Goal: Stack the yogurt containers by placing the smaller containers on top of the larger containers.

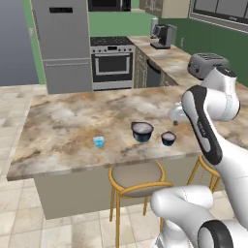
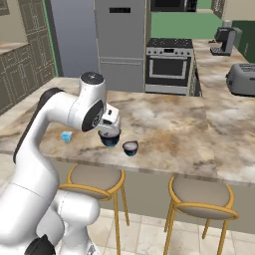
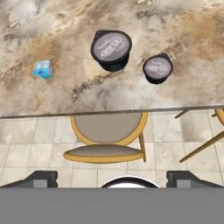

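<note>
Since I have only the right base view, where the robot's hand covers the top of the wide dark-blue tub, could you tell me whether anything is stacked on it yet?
Observer: No. In the hand view the wide dark-blue tub has a bare grey top.
Operator: Thank you. Is the gripper carrying a tub?
Observer: No. The gripper is open: its fingertips stand wide apart with nothing between them.
Operator: Is it touching either dark tub?
Observer: No. In the left base view it hangs above the counter, clear of the wide tub and of the smaller dark tub.
</note>
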